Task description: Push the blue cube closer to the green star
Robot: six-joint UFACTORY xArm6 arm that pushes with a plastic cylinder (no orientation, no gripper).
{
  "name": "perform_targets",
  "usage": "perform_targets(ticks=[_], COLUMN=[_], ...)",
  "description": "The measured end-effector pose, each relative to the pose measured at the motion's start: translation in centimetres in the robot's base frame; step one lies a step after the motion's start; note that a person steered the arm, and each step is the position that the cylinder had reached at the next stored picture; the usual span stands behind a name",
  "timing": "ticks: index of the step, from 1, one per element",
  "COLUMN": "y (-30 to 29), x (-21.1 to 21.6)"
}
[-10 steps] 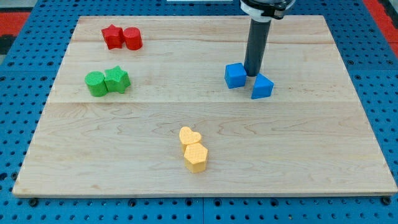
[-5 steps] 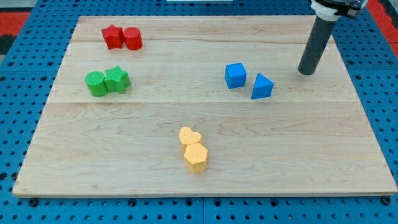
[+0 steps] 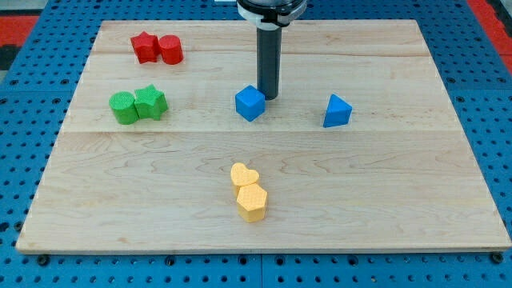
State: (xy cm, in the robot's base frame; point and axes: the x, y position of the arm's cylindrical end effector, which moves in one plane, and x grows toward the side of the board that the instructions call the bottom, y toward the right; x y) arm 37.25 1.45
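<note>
The blue cube [image 3: 250, 103] sits near the middle of the wooden board [image 3: 384, 200], turned a little on its base. My tip [image 3: 269, 98] stands just at the cube's upper right, touching or nearly touching it. The green star [image 3: 150, 102] lies well off to the view's left of the cube, pressed against a green cylinder [image 3: 123, 108].
A blue triangular block [image 3: 337, 111] lies to the view's right of my tip. A red star [image 3: 145, 47] and a red cylinder [image 3: 170, 50] sit at the top left. A yellow heart [image 3: 244, 175] and a yellow hexagon [image 3: 252, 202] sit at the bottom middle.
My tip swung out to the right, then came back left. The blue cube has moved left, away from the blue triangle and toward the green star, and has rotated slightly.
</note>
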Motion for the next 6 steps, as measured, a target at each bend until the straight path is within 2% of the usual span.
perform_targets(ticks=[3, 4, 5, 6], y=[0.3, -1.2, -6.4, -5.1], x=[0.5, 2.6, 2.7, 2.7])
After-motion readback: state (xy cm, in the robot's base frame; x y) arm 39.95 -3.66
